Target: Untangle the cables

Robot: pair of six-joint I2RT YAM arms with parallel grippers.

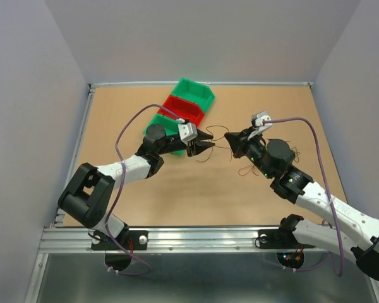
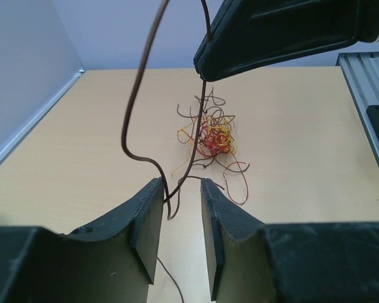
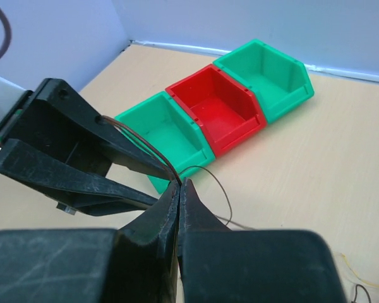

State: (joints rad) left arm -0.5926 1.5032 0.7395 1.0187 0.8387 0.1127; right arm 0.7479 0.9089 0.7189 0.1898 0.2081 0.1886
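Two arms share one brown wire: right jaws pinched on it, left jaws parted, wire between. Tangle on bench, 12 o'clock of left jaws. Risk: strand slips free, springs back into tangle.

Soft, even light fell from overhead across the table, bright and without glare. The arms cast only faint, diffuse shadows close beneath them. In the wrist views the near tool fingers loomed large and slightly soft, while the tangle of cables beyond stayed sharp. The overhead view bowed mildly toward its edges.
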